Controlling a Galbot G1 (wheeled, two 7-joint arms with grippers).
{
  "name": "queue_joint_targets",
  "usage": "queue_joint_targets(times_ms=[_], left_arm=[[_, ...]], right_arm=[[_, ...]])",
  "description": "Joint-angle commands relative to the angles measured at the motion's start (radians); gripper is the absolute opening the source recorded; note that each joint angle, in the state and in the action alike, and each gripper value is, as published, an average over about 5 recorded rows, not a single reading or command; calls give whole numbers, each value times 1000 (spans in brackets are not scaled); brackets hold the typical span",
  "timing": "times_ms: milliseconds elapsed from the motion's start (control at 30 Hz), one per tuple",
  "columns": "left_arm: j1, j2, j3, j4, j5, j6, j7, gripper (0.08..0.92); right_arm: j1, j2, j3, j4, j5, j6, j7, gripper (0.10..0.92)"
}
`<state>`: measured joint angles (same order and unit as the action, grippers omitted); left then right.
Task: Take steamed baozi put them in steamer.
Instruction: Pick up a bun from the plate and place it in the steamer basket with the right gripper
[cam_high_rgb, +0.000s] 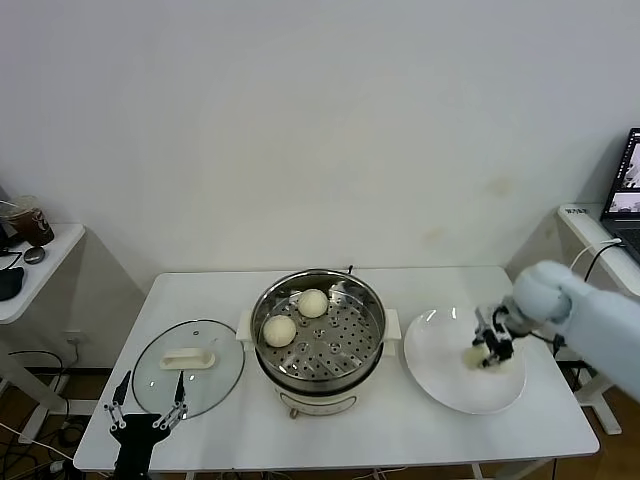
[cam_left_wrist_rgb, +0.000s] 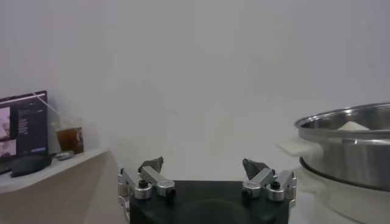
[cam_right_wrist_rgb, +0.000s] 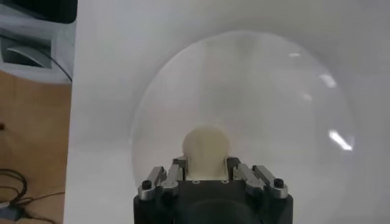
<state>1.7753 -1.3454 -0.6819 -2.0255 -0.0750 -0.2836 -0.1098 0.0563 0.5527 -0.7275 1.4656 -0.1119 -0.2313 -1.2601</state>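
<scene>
Two cream-white baozi (cam_high_rgb: 279, 330) (cam_high_rgb: 313, 303) lie on the perforated tray of the shiny steel steamer (cam_high_rgb: 345, 345) at the table's middle. On the flat white plate (cam_high_rgb: 440, 370) to its right, my right gripper (cam_high_rgb: 487, 357) is shut on a third baozi (cam_right_wrist_rgb: 206, 146), its fingers (cam_right_wrist_rgb: 178, 169) pressing the bun's two sides just above the plate. My left gripper (cam_high_rgb: 146, 412) hangs open at the front left, by the near edge of the glass lid (cam_high_rgb: 188, 367), holding nothing. The steamer's rim (cam_left_wrist_rgb: 347, 125) shows in the left wrist view.
The glass lid with its white handle (cam_high_rgb: 188, 357) lies flat left of the steamer. A side table with a cup (cam_high_rgb: 30, 222) stands at far left, a laptop (cam_high_rgb: 628, 190) on a shelf at far right.
</scene>
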Motion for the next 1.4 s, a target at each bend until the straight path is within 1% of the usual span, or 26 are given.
queue_joint_targets(times_ms=[33,267,500,667,767,867,1167,1400], left_arm=[[-3,2,-1,-1,-2,1,0,823],[-5,6,-7,-3,-7,2,0,823],[-6,2,-11,-4,-8,1,0,823],[-4,4,-20,-7,-9,3,1,823],[0,4,-30,-8,-14,4,1,823],[3,3,-33,-3,-16,3,1,823],[-2,-4,-31,3,-18,2,0,823],[0,-4,-39,7,-25,0,0,823]], right_arm=[[342,67,-86,-1,166,30,-66,424],[575,257,-266,46,262,93,-34,424],[577,439,-379,69,312,208,70,424],[522,555,-467,61,222,365,125,424],[495,596,-497,38,144,466,135,424],[481,620,-522,34,106,539,137,426],[447,664,-551,44,1,674,146,466],[433,641,-562,42,-64,742,109,483]])
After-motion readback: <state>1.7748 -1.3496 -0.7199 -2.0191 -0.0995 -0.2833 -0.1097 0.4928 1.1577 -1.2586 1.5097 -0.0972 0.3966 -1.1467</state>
